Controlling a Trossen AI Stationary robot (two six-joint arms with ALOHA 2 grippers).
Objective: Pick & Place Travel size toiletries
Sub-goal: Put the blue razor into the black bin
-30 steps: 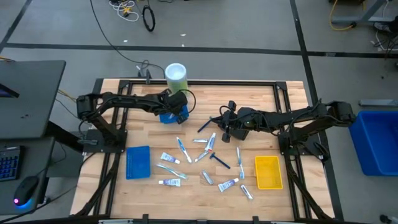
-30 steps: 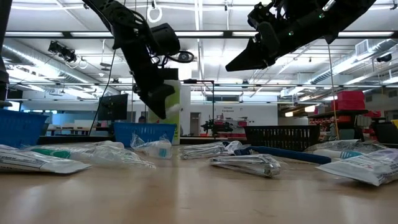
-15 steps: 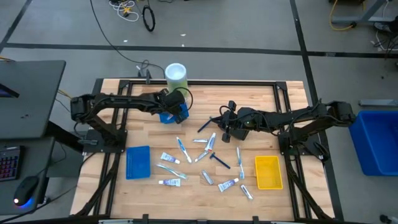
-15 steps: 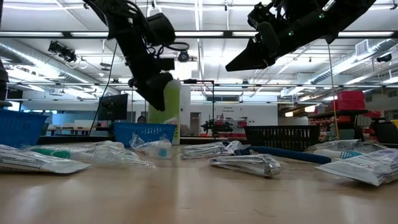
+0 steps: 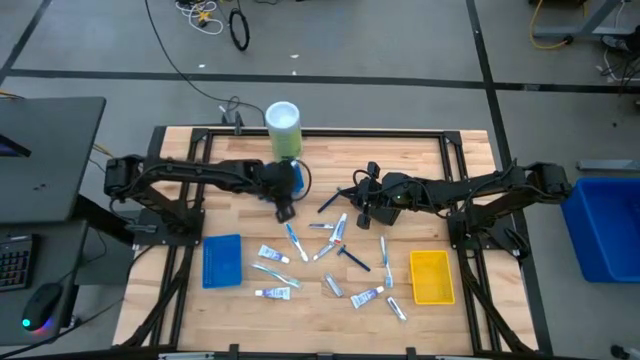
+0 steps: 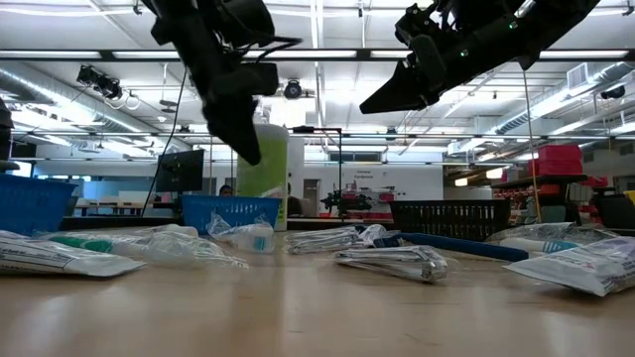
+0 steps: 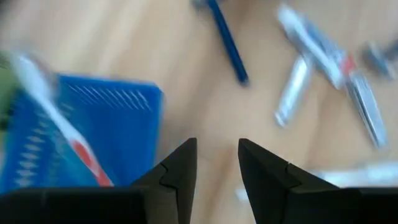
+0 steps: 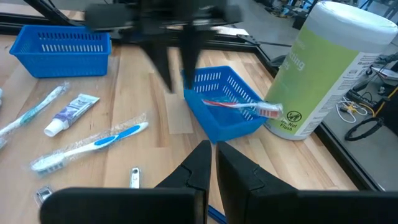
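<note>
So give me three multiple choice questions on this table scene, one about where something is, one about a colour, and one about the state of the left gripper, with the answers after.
1. Where is the toothbrush with the red and white handle?
A. In the yellow tray
B. In the small blue basket beside the green-and-white cylinder
C. In the right gripper

2. What colour is the tray at the table's right side, by the right arm?
A. Yellow
B. Red
C. Green

3. How does the left gripper stand?
A. Shut on a razor
B. Shut on a tube
C. Open and empty

Answers:
1. B: the right wrist view shows the toothbrush lying in the small blue basket next to the cylinder.
2. A: the tray is yellow in the high view.
3. C: the left gripper shows a clear gap between its fingers, with nothing held.
</note>
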